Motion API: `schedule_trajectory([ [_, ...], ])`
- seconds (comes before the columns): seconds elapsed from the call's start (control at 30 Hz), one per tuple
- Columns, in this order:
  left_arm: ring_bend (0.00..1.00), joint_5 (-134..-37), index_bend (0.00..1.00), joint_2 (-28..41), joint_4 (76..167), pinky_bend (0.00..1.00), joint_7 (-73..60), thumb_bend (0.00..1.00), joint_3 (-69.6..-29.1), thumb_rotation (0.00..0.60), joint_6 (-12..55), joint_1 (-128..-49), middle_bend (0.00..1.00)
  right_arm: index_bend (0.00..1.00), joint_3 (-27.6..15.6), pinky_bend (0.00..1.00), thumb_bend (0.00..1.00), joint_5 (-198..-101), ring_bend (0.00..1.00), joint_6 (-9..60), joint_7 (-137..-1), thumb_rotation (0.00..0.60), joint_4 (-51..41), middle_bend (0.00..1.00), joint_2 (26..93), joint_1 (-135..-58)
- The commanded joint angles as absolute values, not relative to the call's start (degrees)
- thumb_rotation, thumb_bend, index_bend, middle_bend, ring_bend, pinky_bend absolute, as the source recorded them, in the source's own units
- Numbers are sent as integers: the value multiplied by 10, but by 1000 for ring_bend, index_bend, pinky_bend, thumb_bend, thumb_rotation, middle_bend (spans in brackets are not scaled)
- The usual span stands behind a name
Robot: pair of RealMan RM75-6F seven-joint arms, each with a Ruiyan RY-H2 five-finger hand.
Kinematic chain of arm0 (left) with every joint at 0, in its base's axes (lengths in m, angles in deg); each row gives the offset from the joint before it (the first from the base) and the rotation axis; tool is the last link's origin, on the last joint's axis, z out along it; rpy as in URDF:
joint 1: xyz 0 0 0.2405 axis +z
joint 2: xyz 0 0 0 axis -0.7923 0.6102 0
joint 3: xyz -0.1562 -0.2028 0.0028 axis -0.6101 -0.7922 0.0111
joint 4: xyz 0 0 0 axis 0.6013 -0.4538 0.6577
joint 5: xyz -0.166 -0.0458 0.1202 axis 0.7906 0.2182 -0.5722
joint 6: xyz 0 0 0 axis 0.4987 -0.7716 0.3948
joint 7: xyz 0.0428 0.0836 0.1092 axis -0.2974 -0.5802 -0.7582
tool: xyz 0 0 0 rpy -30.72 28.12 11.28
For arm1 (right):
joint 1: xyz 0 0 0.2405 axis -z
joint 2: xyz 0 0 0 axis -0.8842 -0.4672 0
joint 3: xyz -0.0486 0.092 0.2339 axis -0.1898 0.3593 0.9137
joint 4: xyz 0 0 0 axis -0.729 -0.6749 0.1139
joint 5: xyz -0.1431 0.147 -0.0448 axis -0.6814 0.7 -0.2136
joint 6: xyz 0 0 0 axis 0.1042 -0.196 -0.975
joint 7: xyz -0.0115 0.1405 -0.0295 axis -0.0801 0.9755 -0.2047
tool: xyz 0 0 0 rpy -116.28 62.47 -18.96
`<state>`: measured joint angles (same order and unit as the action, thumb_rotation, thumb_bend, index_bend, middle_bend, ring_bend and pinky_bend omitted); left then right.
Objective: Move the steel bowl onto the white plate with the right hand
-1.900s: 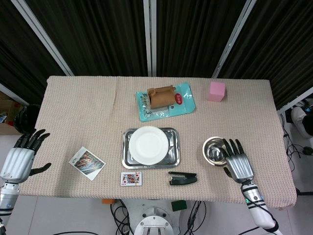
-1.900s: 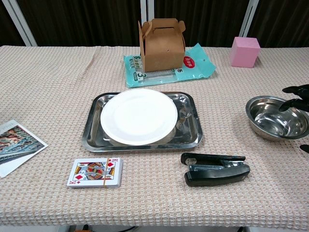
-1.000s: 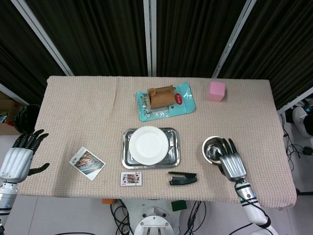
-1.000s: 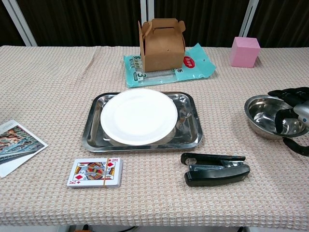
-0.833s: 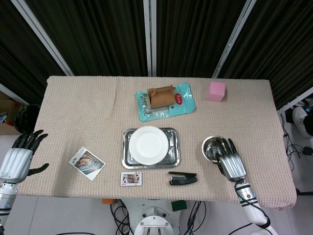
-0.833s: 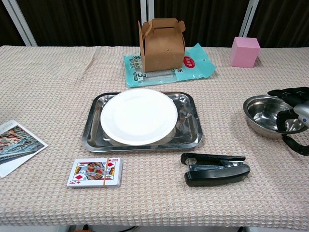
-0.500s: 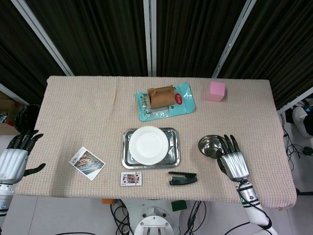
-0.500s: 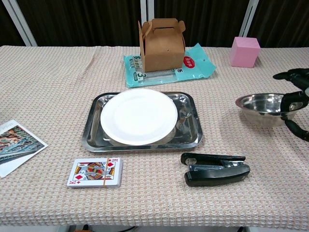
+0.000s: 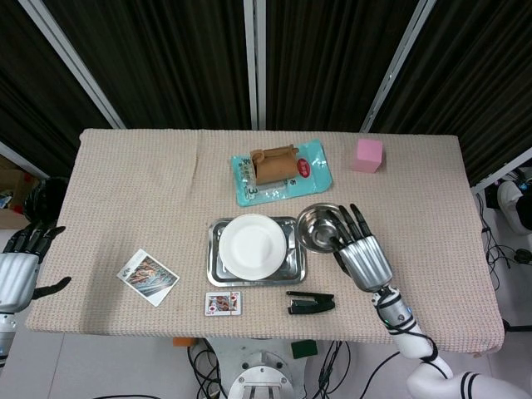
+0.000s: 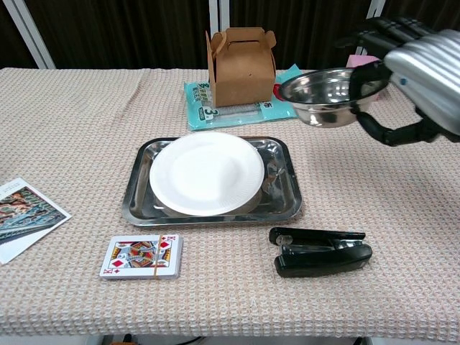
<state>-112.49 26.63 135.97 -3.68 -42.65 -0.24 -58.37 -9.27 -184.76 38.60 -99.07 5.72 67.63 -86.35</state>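
Above the tray's right edge: bowl airborne, not yet placed

Right hand (image 10: 420, 75) grasps the round steel bowl (image 10: 325, 95) by its rim, lifted clear of the surface, just right of the round white plate (image 10: 206, 172). Carrying over and setting down remain. Left hand (image 9: 17, 274) hangs released, fingers apart.

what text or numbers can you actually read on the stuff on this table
"K" with a red diamond: corner marks of the top playing card on the banded deck.
"3": large digit on the teal packet under the brown box; its smaller print and the red round logo are too blurred to read.
Photo card at the left edge: a picture, no legible words.
Nothing readable elsewhere.
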Motion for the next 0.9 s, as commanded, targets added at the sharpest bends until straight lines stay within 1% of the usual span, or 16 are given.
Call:
schedule_trajectory([
  [0.03,62,-1123,181,267,1357,158,-35,0,-427,600,0,-584,131,877,-69,0,525,-1831,0,331,-1001,600,37,82,720,-909],
  [0.17,62,-1120,182,267,1355,159,-32,0,-428,600,2,-583,130,889,-61,0,524,-1831,0,309,-992,600,-10,80,762,-942],
  [0.4,62,-1114,182,267,1350,159,-28,0,-429,599,9,-585,131,893,-66,0,519,-1837,0,298,-975,600,-95,80,819,-978],
  [0.9,62,-1103,182,265,1341,158,-26,0,-433,599,15,-584,131,892,-89,0,509,-1843,0,286,-911,600,-201,80,889,-1024],
])
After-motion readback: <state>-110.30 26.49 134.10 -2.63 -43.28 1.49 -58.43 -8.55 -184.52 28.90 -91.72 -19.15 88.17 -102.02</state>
